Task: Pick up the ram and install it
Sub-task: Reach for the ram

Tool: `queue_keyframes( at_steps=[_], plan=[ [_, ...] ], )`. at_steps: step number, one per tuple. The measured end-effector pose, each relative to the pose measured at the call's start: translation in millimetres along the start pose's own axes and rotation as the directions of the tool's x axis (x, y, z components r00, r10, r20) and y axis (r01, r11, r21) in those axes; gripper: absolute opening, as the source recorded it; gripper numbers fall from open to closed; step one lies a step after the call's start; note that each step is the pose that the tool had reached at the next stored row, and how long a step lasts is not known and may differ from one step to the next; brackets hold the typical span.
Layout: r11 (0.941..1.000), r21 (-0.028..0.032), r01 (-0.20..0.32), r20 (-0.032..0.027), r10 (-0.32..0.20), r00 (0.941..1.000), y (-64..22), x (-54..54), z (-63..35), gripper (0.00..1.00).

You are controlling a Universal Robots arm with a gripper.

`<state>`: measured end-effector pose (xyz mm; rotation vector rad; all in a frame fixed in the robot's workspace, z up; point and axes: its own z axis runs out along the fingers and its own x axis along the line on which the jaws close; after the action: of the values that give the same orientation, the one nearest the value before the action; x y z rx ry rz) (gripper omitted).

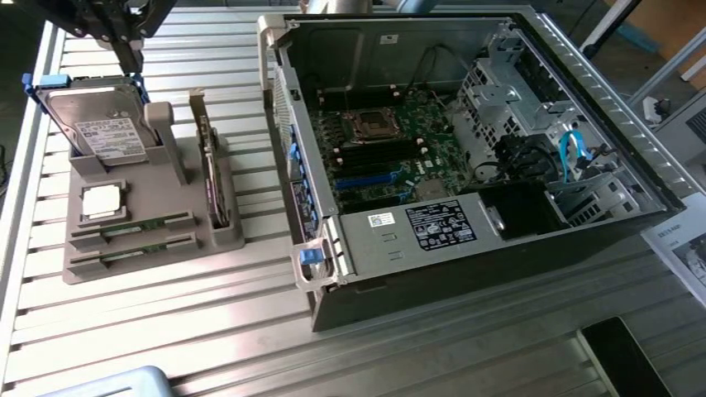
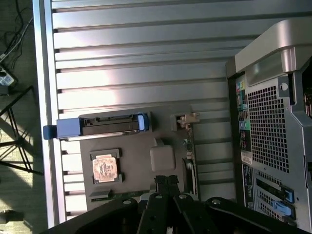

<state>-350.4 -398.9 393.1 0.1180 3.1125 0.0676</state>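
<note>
Two ram sticks lie side by side in the front slots of a grey parts holder [image 1: 226, 236]: one ram stick [image 1: 138, 225] and a second like it [image 1: 131, 246], both thin and green. My gripper [image 1: 132, 62] hangs high above the holder's far end, over the hard drive [image 1: 105, 132], well away from the ram. In the wrist view the gripper [image 2: 166, 181] has its two black fingers pressed together, shut with nothing between them. It looks down on the holder [image 2: 139, 163]. The open computer case [image 1: 574, 91] stands to the exterior view's right, with its motherboard [image 1: 381, 153] exposed.
The holder also carries a square silver processor [image 1: 102, 201] and an upright expansion card [image 1: 207, 165]. A blue-clipped hard drive [image 2: 109, 126] and the processor [image 2: 105, 167] show in the wrist view. The case's rear panel [image 2: 265, 122] stands beside the holder. The slatted metal table [image 1: 198, 322] has an edge rail at the exterior view's left.
</note>
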Motion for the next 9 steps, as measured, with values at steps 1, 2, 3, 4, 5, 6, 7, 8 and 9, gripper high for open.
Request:
queue_keyframes(
  at_steps=[1,2,3,4,5,6,7,8,9],
  plan=[
    [1.0000,0.0000,0.000,0.0000,0.000,1.0000,-0.1,0.7,0.0,0.11],
    [1.0000,0.0000,0.000,0.0000,0.000,1.0000,-0.1,1.4,0.0,0.11],
    [1.0000,0.0000,0.000,0.0001,0.000,1.0000,-0.2,2.0,0.0,0.11],
    [1.0000,0.0000,0.000,0.0001,0.000,1.0000,-0.2,3.1,0.0,0.11],
    [1.0000,0.0000,0.000,0.0000,0.000,1.0000,-0.4,5.4,-0.1,0.11],
    [1.0000,0.0000,0.000,0.0000,0.000,1.0000,-0.6,7.7,-0.2,0.11],
    [1.0000,0.0000,0.000,0.0000,0.000,1.0000,-0.8,11.0,-0.3,0.11],
    [1.0000,0.0001,0.000,0.0000,0.000,1.0000,-1.0,14.1,-0.4,0.11],
    [1.0000,0.0000,0.000,0.0000,0.000,1.0000,-1.2,15.7,-0.4,0.11]
  ],
)
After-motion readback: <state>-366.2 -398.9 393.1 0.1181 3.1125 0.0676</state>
